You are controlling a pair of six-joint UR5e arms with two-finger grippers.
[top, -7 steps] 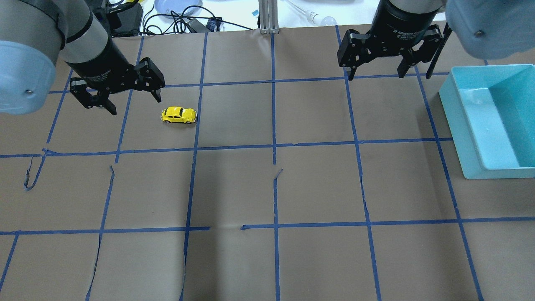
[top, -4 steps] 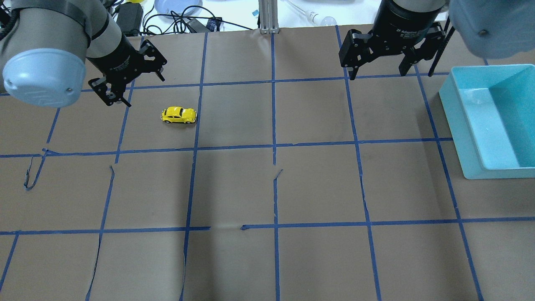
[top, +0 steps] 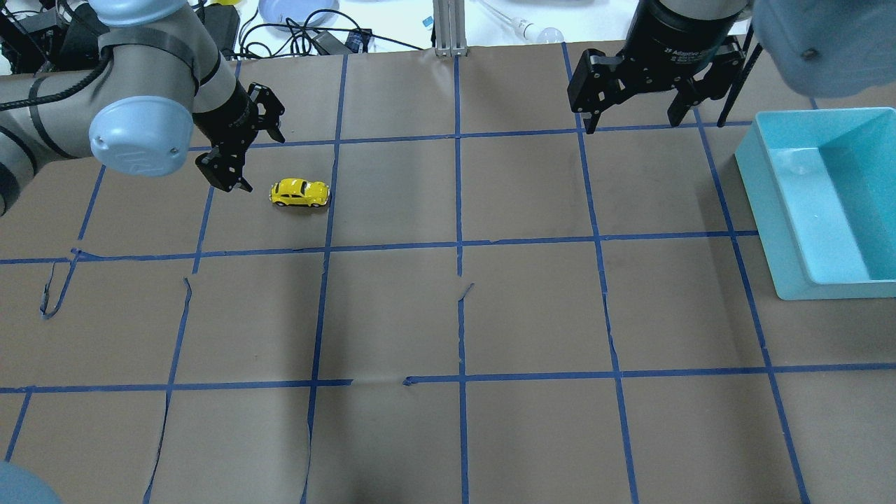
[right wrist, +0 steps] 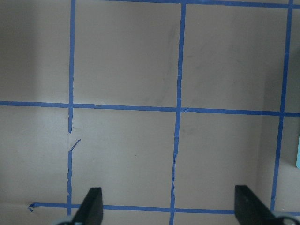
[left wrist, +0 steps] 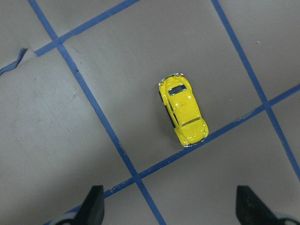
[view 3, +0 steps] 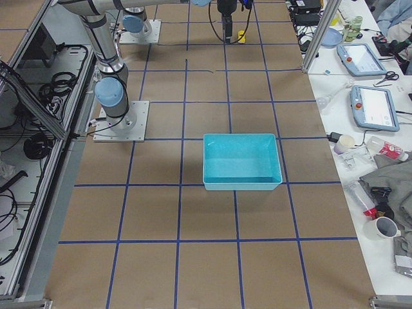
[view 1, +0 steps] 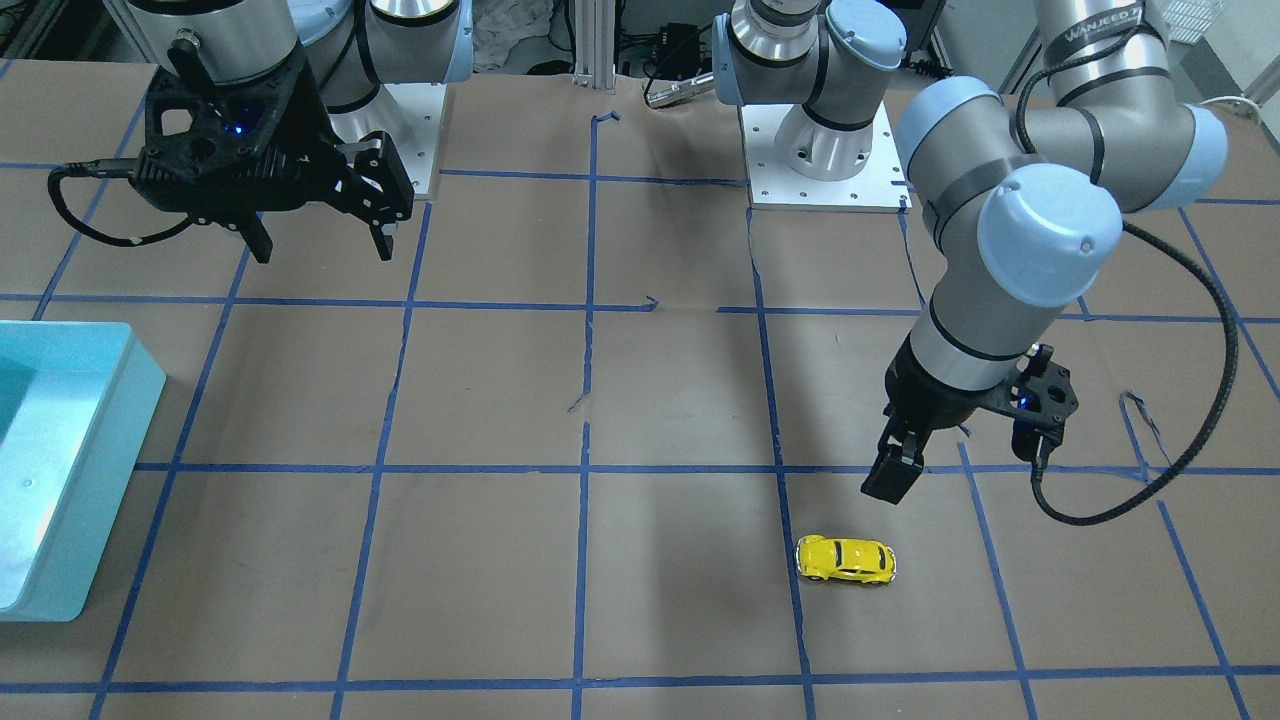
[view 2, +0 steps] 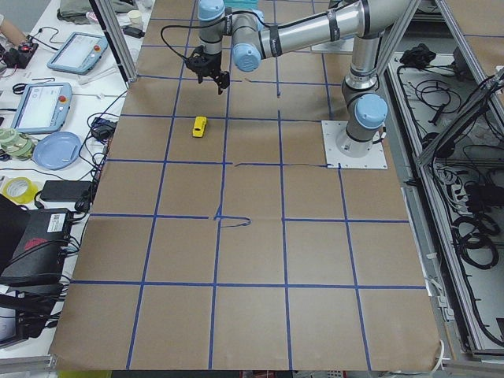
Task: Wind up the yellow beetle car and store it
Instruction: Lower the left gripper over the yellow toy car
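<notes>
The yellow beetle car (top: 299,193) stands on its wheels on the brown paper, left of centre at the back of the table. It also shows in the front view (view 1: 846,561) and the left wrist view (left wrist: 183,108). My left gripper (top: 263,164) is open and empty, pointing almost straight down, hovering just left of and behind the car without touching it. In the left wrist view (left wrist: 171,206) the car lies ahead of its open fingertips. My right gripper (top: 630,128) is open and empty, high over the back right of the table, far from the car.
A light-blue bin (top: 763,210) stands on the right part of the table, also seen in the front view (view 1: 120,450). Blue tape lines cross the paper, torn in places. Cables and a plate lie beyond the back edge.
My left arm has swung round and lowered, and its gripper has turned and moved toward the car. The car and my right gripper have not moved.
</notes>
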